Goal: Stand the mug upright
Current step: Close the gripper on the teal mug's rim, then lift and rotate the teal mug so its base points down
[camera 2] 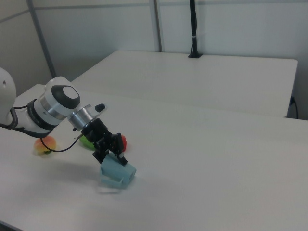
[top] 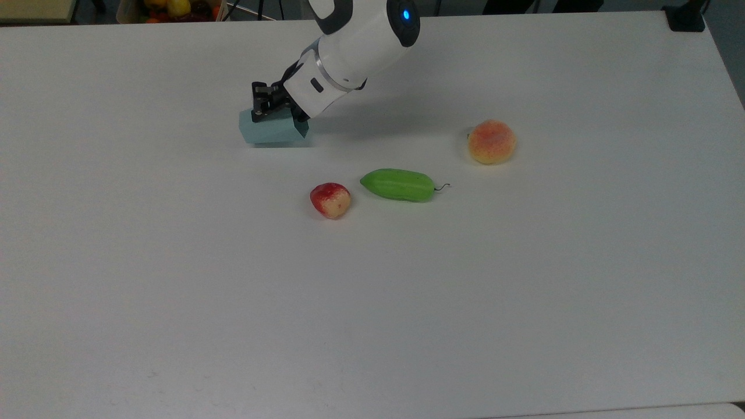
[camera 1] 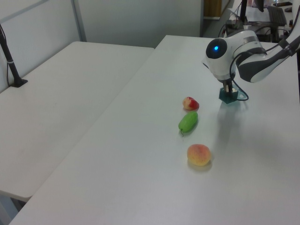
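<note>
With the gripper (camera 2: 111, 150) clamped on the rim of the mug (camera 2: 117, 173), which sits tilted near the surface's (top: 407, 302) far edge in the top view, a thin, off-centre grip could let it slip and topple back.

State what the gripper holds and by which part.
The gripper holds the mug by its rim wall, at the upper side of the tilted cup.
</note>
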Available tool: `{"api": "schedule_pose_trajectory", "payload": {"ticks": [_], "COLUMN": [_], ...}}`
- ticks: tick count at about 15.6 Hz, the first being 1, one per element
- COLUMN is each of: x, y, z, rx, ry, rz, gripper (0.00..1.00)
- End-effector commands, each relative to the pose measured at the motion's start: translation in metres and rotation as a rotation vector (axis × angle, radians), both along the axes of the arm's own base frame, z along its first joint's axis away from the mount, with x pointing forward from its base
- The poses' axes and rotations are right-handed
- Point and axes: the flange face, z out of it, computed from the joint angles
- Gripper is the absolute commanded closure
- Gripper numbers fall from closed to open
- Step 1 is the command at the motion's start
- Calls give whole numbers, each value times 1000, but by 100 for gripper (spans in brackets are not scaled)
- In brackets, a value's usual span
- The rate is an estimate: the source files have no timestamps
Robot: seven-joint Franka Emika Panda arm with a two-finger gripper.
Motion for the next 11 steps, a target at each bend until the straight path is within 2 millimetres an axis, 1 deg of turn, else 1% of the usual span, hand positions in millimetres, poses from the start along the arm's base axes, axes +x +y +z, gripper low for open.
{"api": "schedule_pose_trajectory", "payload": {"ticks": [1,2,5,7,9,11], "x": [-5,-1,5,5,10,18], "y": [-6,-5,-5,-2,3,9], "z": [-2,8,28,46,68,83], "rx": [69,101,168,224,303,420], "ry": [-13,-30,-63,-90,-106,-111], "rz": [-55,-82,-138,-171,-203,-253], "gripper": [100,100,100,100,100,100]}}
